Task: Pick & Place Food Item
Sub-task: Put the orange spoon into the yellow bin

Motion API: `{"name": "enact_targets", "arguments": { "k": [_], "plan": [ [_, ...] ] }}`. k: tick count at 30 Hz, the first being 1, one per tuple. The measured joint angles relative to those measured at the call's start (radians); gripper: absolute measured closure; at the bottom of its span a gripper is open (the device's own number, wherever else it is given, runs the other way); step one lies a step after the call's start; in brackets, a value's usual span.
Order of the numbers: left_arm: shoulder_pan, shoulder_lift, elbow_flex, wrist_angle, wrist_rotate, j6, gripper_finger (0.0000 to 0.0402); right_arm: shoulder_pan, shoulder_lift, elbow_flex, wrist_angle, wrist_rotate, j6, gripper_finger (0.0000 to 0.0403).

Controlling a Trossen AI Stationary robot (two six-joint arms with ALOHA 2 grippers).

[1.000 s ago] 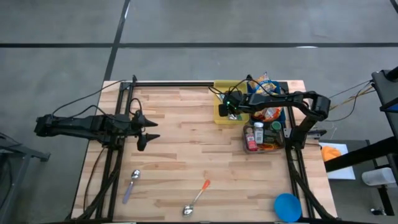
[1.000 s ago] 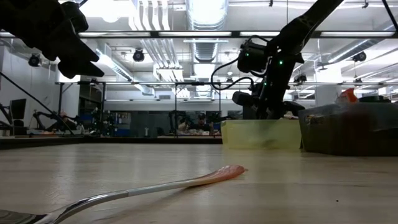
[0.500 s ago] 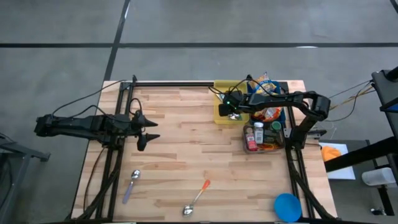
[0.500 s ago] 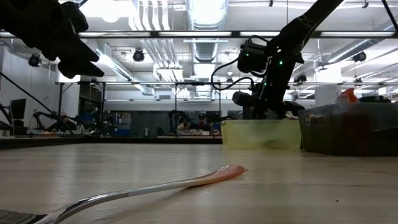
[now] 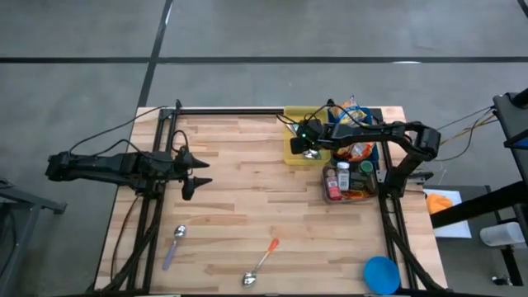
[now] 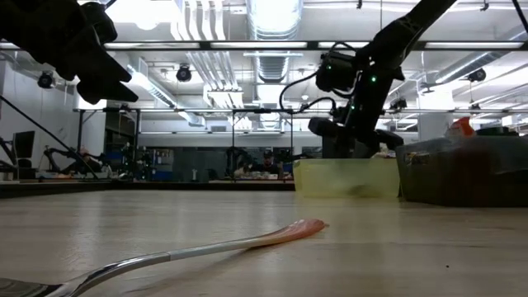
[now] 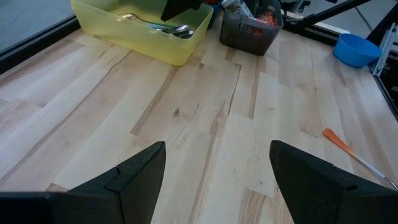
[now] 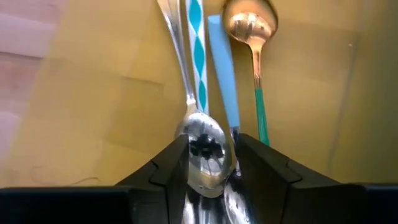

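Several spoons (image 8: 205, 93) already lie in the yellow bin (image 5: 294, 147), where the right gripper (image 8: 208, 163) hangs with fingers slightly apart, nothing clamped; two spoons (image 5: 259, 266) remain on the table (image 5: 239, 190); left gripper (image 7: 214, 165) waits open

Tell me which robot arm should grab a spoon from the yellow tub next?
Probably the right. The right gripper hangs inside the yellow tub, fingers around a spoon bowl. The left gripper waits open across the table, far from it.

Yellow bin (image 5: 295, 140), blue bowl (image 5: 381, 273)
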Motion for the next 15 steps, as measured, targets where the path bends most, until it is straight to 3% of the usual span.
{"name": "enact_targets", "arguments": {
  "k": [10,15],
  "plan": [
    [0.0,0.0,0.0,0.0,0.0,0.0,0.0112,0.078,-0.133,0.038,0.018,-0.011,-0.223,0.0268],
    [0.0,0.0,0.0,0.0,0.0,0.0,0.0112,0.171,-0.217,0.037,0.142,-0.124,-0.454,0.0268]
  ]
}}
